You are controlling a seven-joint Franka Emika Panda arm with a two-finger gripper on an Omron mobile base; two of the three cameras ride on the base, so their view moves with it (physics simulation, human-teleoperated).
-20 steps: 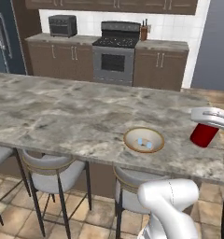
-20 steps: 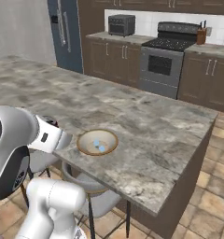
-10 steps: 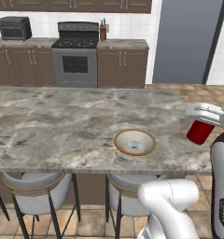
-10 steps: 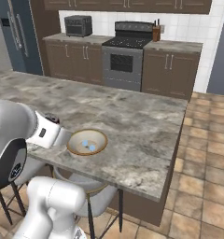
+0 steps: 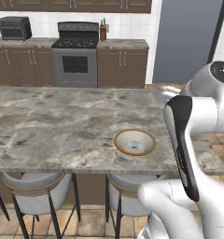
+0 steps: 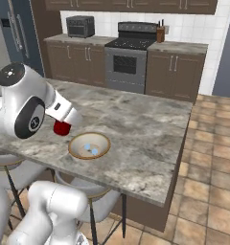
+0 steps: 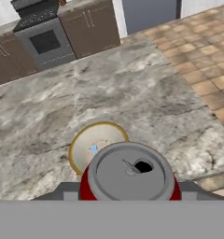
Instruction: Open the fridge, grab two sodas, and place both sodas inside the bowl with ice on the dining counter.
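Note:
A red soda can [image 6: 62, 128] with a pale lid [image 7: 130, 173] sits between the jaws of my gripper [image 6: 64, 125], which is shut on it. The can hangs over the dining counter [image 6: 136, 119] near the bowl [image 6: 107, 148]. That bowl [image 5: 125, 139] has a tan rim and bluish ice cubes inside. In the hand view the bowl [image 7: 76, 151] lies right behind the can, on the marbled counter [image 7: 132, 88]. My forearm covers the right side of the left base view. The slate-blue fridge [image 6: 6, 43] stands far back at the left, with its doors shut.
Padded stools [image 5: 37, 191] stand under the counter's near edge. The counter ends at the right [image 6: 184, 143], with tiled floor beyond it. A black stove [image 5: 76, 60] and a microwave [image 5: 14, 28] stand among the brown cabinets along the back wall.
Both base views have shifted, so the cameras moved and the bowl now sits a little further left. My arm has moved a little, and the can now hangs closer to the bowl.

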